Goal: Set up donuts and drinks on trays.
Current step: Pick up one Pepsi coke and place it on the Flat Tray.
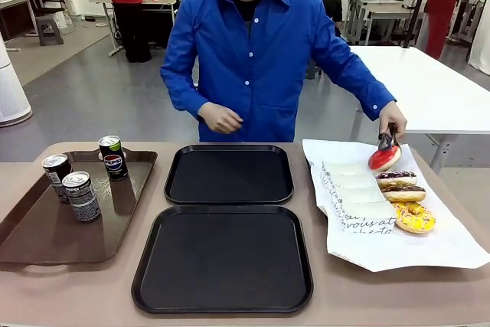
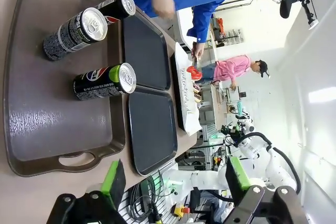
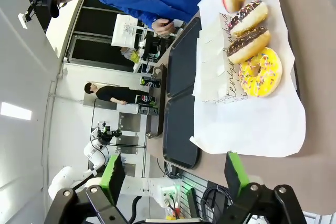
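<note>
table (image 1: 76, 289): tan, shared with a person at the far side.
brown tray (image 1: 46, 235): left side; carries three cans (image 1: 80, 195), all upright, long axis vertical.
white paper (image 1: 398, 246): right side; carries the donuts (image 1: 403, 191).
near black tray (image 1: 222, 258) and far black tray (image 1: 230, 174): centre, one behind the other, both bare.
left gripper (image 2: 176, 177): jaws wide apart, nothing held; cans ahead of it, nearer this arm.
right gripper (image 3: 173, 174): jaws wide apart, nothing held; donuts ahead of it, nearer this arm.
donut row: two chocolate, then a yellow donut (image 1: 414, 217) nearest.
red donut (image 1: 384, 158): far end of the paper, pinched in tongs (image 1: 385, 142) by the person's hand (image 1: 392, 119).
likely next: straddle one upright can, then carry it right to a black tray.
</note>
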You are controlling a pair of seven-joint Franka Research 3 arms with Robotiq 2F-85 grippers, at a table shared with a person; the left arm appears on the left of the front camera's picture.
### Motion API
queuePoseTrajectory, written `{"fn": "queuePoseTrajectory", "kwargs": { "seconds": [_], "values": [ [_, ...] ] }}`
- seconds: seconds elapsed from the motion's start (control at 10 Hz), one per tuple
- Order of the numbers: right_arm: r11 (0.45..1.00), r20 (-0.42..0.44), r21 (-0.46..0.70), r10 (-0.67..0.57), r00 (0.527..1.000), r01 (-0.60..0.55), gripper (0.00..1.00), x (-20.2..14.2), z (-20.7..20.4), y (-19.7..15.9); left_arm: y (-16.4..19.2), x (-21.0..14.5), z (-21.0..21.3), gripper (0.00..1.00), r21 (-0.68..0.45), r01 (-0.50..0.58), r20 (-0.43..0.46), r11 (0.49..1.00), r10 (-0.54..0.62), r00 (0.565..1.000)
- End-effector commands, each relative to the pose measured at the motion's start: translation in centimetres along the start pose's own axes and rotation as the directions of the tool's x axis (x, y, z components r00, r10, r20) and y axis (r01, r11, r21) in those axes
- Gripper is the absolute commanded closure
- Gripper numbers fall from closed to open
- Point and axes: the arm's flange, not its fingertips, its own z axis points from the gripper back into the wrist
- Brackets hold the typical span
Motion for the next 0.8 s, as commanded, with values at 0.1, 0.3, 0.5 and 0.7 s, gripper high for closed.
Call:
{"fn": "queuePoseTrajectory", "kwargs": {
  "seconds": [0.1,0.3,0.5,0.7],
  "values": [
    [1.0,0.008,0.019,0.012,1.0,-0.012,0.0,0.1,0.0,-0.1,0.1,0.0,0.2,0.0,-0.015,0.012,0.013,1.0,-0.011,1.0],
    [1.0,0.008,0.019,0.012,1.0,-0.012,0.0,0.1,0.0,-0.1,0.1,0.0,0.2,0.0,-0.015,0.012,0.013,1.0,-0.011,1.0],
    [1.0,0.008,0.019,0.012,1.0,-0.012,0.0,0.1,0.0,-0.1,0.0,0.0,0.0,0.0,0.0,0.0,0.0,1.0,0.0,1.0],
    [1.0,0.008,0.019,0.012,1.0,-0.012,0.0,0.1,0.0,-0.1,-6.1,4.4,-1.1,0.0,0.161,0.008,-0.134,0.987,0.014,0.991]
  ]
}}
